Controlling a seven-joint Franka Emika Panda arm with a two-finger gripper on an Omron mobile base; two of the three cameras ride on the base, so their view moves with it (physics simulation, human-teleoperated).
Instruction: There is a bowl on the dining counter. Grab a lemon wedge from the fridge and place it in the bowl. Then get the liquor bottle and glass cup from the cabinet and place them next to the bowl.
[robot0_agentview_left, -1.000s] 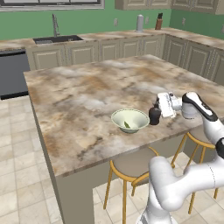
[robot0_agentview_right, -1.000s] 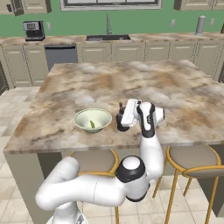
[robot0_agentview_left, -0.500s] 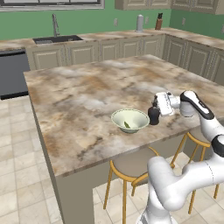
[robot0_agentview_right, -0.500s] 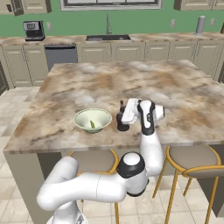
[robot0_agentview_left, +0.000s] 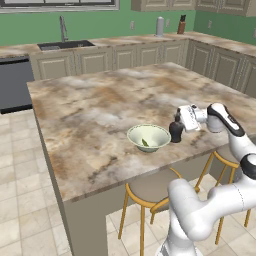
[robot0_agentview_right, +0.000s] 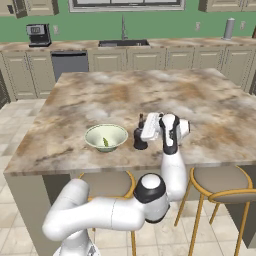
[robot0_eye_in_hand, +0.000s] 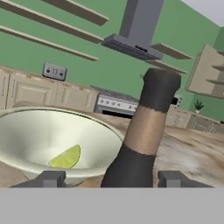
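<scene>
Dark glass, the liquor bottle (robot0_eye_in_hand: 144, 144) stands upright on the dining counter (robot0_agentview_left: 100, 115), just beside the bowl (robot0_agentview_right: 105, 137) on the arm's side, with the lemon wedge (robot0_eye_in_hand: 65, 157) lying inside that bowl. The gripper (robot0_eye_in_hand: 111, 178) sits above the bottle's base, its fingertips (robot0_eye_in_hand: 52, 178) spread wide on either side and not pressing the glass, so the bottle looks released. By my reading the bottle step is finishing. What remains is the glass cup: the hand should draw straight back without tipping the bottle, then the base must head for the cabinet.
</scene>
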